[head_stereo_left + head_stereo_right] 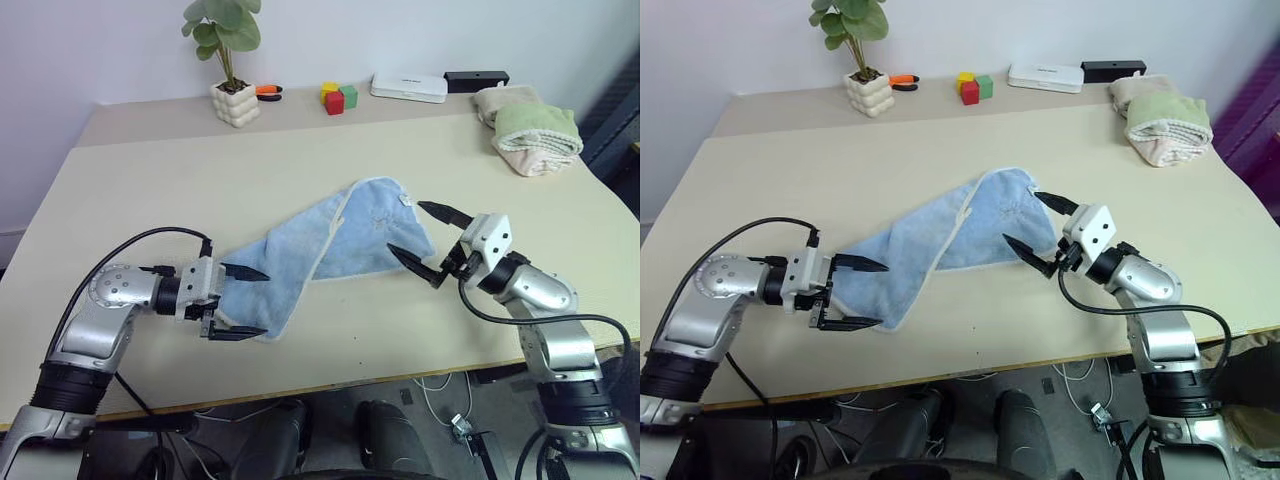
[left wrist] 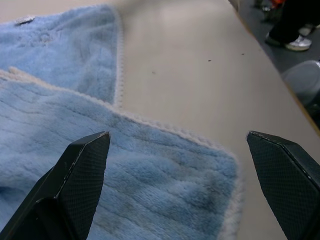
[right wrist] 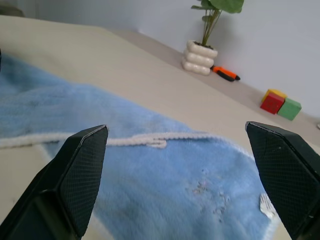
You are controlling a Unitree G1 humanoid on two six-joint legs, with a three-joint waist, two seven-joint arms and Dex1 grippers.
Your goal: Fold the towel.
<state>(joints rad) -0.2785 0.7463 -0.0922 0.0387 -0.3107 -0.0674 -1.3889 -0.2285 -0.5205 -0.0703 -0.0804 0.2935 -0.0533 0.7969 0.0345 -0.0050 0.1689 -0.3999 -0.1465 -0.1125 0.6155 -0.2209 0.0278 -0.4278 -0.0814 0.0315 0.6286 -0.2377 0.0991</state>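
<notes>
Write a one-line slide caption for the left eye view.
Both open grippers, left gripper and right gripper, flank the crumpled light blue towel on the table.

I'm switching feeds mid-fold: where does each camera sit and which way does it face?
Left and right eye views: on the head, looking forward and down at the table; both arms, left gripper and right gripper open at the towel.
Left wrist view: along its open fingers onto the towel's corner.
Right wrist view: along its fingers over the towel toward the plant.
All share the towel.
</notes>
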